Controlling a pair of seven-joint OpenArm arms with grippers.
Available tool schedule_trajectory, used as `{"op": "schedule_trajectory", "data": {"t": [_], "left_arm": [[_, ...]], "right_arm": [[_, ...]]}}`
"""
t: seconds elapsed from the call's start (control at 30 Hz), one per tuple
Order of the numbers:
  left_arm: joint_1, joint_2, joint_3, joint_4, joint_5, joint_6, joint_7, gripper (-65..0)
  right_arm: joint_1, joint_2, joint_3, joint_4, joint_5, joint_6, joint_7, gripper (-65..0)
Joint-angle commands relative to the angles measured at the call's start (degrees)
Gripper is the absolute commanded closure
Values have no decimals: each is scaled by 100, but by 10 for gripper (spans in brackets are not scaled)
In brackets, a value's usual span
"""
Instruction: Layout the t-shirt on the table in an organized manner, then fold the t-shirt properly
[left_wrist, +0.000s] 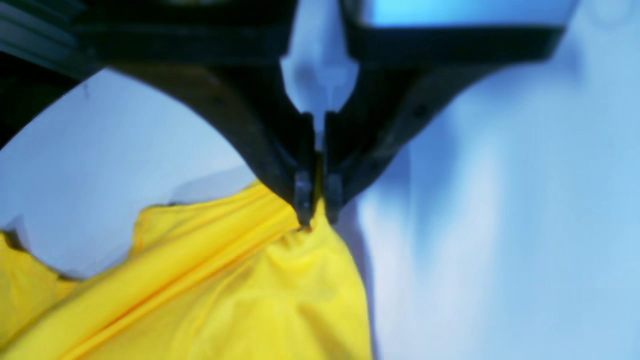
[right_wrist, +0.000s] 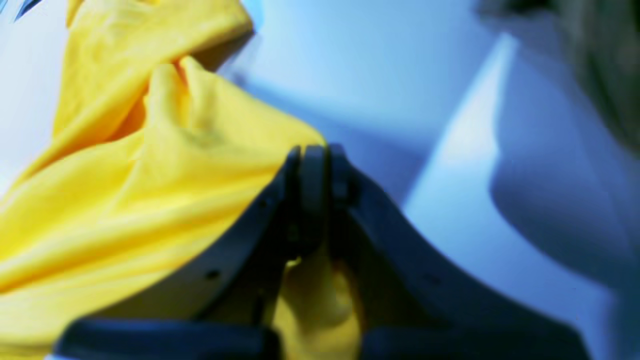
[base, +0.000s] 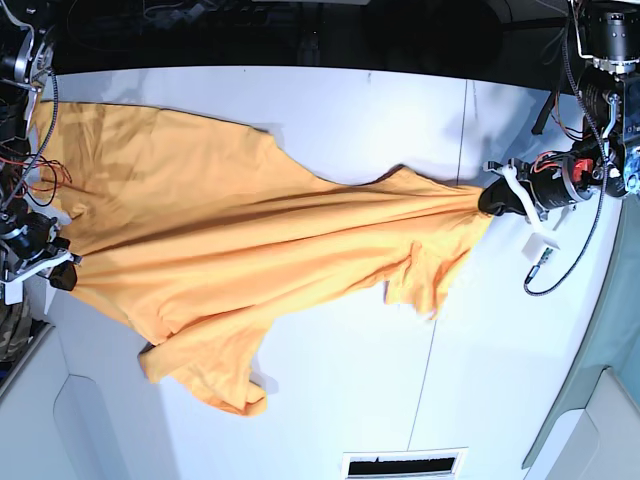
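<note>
The orange-yellow t-shirt (base: 230, 230) is stretched across the white table (base: 400, 110), wrinkled, wide at the left and drawn to a point at the right. At that right point my left gripper (base: 490, 200) is shut on the t-shirt; the left wrist view shows its black fingertips (left_wrist: 303, 200) pinching a bunch of the yellow t-shirt (left_wrist: 240, 290). At the left table edge my right gripper (base: 62, 275) is shut on the t-shirt's edge; in the right wrist view the gripper (right_wrist: 315, 165) has yellow t-shirt cloth (right_wrist: 150, 190) caught between its closed fingers.
A thin dark seam (base: 445, 260) runs across the table near the right. A dark vent slot (base: 403, 465) sits at the front edge. Cables and arm hardware (base: 590, 160) crowd the right side, and more wiring (base: 25, 180) hangs at the left edge.
</note>
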Motion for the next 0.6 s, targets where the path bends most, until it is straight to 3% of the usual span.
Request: {"op": "schedule_trajectory", "data": {"t": [0.0, 0.07, 0.1, 0.23, 0.4, 0.43, 0.57], "left_arm": [[-111, -149, -63, 66, -2, 68, 2, -117], [-177, -149, -66, 70, -387, 72, 229, -239], [-190, -149, -66, 90, -634, 70, 407, -260], [2, -151, -66, 616, -1217, -267, 804, -260], [1032, -122, -146, 1751, -1349, -349, 835, -260], [1279, -61, -195, 2009, -1342, -349, 837, -260], [2253, 367, -483, 2942, -1255, -349, 835, -258]], "right_arm": [[170, 225, 129, 116, 310, -138, 125, -131], [168, 245, 295, 138, 647, -136, -293, -323], [168, 245, 415, 179, 734, -109, -509, -359], [17, 251, 1119, 767, 1165, -76, -1714, -360], [-857, 385, 1692, 2376, 2472, -76, -3180, -358], [-1088, 426, 1749, 2721, 2618, -74, -3362, -358], [-2188, 678, 1768, 3882, 2671, -101, -3250, -354]]}}
